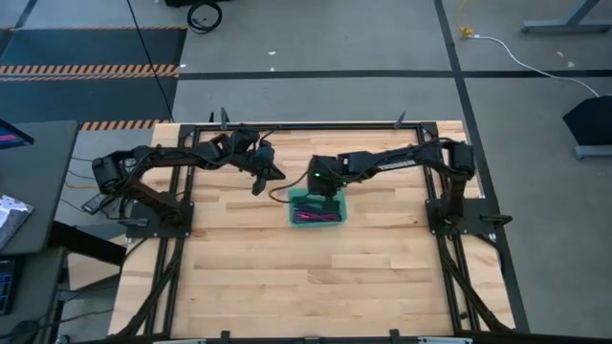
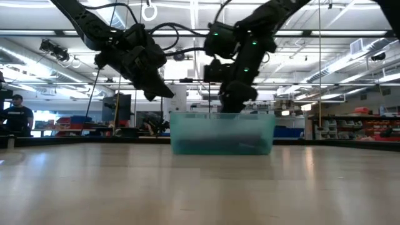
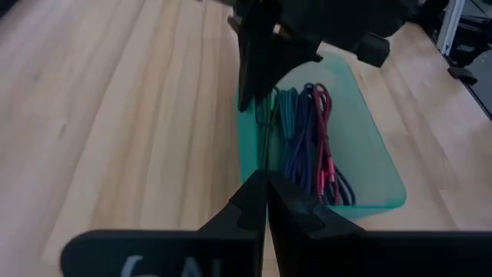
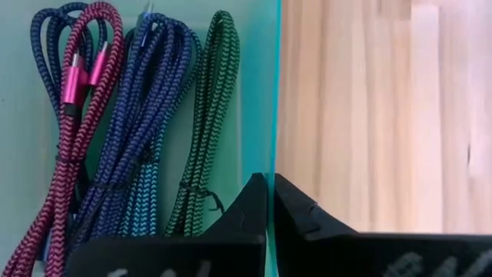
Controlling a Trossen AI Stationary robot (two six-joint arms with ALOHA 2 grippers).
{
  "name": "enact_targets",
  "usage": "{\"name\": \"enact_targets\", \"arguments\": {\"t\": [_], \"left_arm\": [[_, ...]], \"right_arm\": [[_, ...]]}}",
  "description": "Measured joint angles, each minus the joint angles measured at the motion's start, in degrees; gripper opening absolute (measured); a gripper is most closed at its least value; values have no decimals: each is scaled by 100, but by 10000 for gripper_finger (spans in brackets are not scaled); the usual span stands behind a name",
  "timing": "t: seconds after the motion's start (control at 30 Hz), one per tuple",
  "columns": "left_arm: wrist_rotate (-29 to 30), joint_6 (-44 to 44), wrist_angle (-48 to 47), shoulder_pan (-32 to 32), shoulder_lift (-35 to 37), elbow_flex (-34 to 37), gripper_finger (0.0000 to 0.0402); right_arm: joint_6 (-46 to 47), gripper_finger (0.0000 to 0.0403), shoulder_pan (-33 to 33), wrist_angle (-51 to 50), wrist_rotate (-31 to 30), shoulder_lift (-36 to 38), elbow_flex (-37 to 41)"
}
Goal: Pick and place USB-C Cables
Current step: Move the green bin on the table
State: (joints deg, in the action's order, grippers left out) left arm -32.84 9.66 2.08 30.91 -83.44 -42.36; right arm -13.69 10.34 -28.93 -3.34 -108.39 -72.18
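A teal-green tray [image 1: 337, 196] stands at the table's middle. Several coiled cables lie flat in it, side by side: a maroon-magenta one [image 4: 81, 100], purple-blue ones [image 4: 150, 92], a teal one [image 4: 138, 215] and a dark green one [image 4: 209, 100]. My right gripper [image 4: 270, 192] is shut. It grips the tray's far rim [image 4: 277, 92], right next to the green cable. My left gripper [image 3: 267, 192] is also shut and empty. It hangs in the air to the left of the tray [image 3: 384, 181], above bare table. The same left gripper [image 2: 164, 92] shows well clear of the tabletop in the low view.
Bare wooden tabletop [image 1: 287, 277] spreads toward the near edge and on both sides of the tray. The two grippers are close to each other near the tray's far left corner. A black frame [image 1: 316, 124] borders the table. A person [image 2: 15, 115] stands far off in the room.
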Motion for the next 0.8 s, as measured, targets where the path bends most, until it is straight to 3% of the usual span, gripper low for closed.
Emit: {"name": "enact_targets", "arguments": {"t": [0.3,0.8], "left_arm": [[21,121,-1035,93,633,3,20],[70,206,-1266,91,844,3,20]], "right_arm": [[381,4,-15,-1003,3,-562,-1205],[380,4,33,-991,-9,-668,-1244]]}}
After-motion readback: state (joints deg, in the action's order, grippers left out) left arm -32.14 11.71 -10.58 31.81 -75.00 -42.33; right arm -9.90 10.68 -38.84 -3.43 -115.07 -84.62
